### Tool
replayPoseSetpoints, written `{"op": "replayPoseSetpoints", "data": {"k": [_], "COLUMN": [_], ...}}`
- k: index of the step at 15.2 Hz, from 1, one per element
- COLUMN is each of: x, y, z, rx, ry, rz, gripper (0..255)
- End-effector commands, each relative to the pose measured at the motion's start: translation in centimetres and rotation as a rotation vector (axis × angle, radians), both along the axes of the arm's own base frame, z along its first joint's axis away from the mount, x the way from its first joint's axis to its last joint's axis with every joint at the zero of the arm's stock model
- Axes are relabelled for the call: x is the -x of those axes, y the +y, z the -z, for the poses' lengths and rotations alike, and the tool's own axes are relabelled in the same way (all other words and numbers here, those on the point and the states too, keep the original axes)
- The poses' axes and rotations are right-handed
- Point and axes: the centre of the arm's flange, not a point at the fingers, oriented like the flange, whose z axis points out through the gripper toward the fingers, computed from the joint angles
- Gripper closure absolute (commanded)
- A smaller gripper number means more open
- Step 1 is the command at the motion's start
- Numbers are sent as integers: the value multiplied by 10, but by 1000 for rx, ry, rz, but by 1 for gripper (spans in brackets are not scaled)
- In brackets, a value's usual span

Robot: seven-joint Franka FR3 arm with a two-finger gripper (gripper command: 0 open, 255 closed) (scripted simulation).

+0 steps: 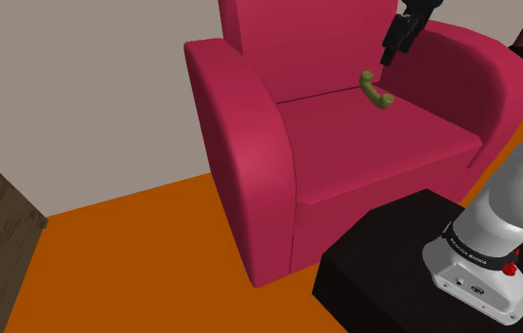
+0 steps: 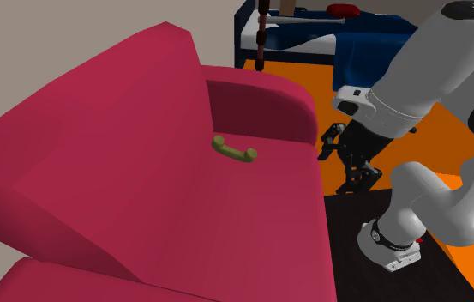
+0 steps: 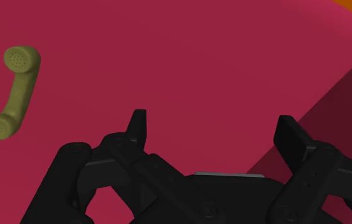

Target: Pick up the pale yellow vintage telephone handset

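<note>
On the seat of a crimson armchair (image 1: 250, 161), in the shoulder view, we find the olive-yellow telephone handset (image 1: 375, 91). It lies at the rear of the cushion, just beside the foot of the backrest. The black gripper (image 1: 393, 47) hangs above it and slightly toward the shoulder view's right, apart from it. The armchair stands on an orange floor (image 1: 136, 255) against a plain grey wall (image 1: 89, 85). The white arm base (image 1: 496, 236) sits on the black stand (image 1: 373, 274) at the lower right.

In the second exterior view, the handset (image 2: 233, 148) rests flat on the cushion near the inner face of the far armrest. Both rounded ends face upward. The gripper (image 2: 338, 170) is over the seat edge at that view's right and does not touch the handset. The white arm (image 2: 432, 77) bends above the stand (image 2: 355, 257). A blue piece of furniture (image 2: 372, 43) stands on the orange floor behind the armchair.

In the wrist view, we see the two black fingers (image 3: 137, 127) of the gripper (image 3: 212, 124) spread wide, with only crimson cushion between them. The handset (image 3: 15, 92) lies well outside the gap, beyond the finger nearer to it. Its perforated earpiece and mouthpiece face the camera.
</note>
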Motion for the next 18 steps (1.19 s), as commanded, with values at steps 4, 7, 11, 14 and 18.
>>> {"op": "replayPoseSetpoints", "data": {"k": [4,7,11,14,18], "x": [-25,-48,-78,-99,-125], "y": [-29,-60,-101,-132,-175], "z": [15,30,51,67,90], "rx": [-12,-24,-40,-52,-68], "ry": [9,17,29,38,49], "rz": [34,68,113,146,191], "gripper": [0,0,0,0,0]}}
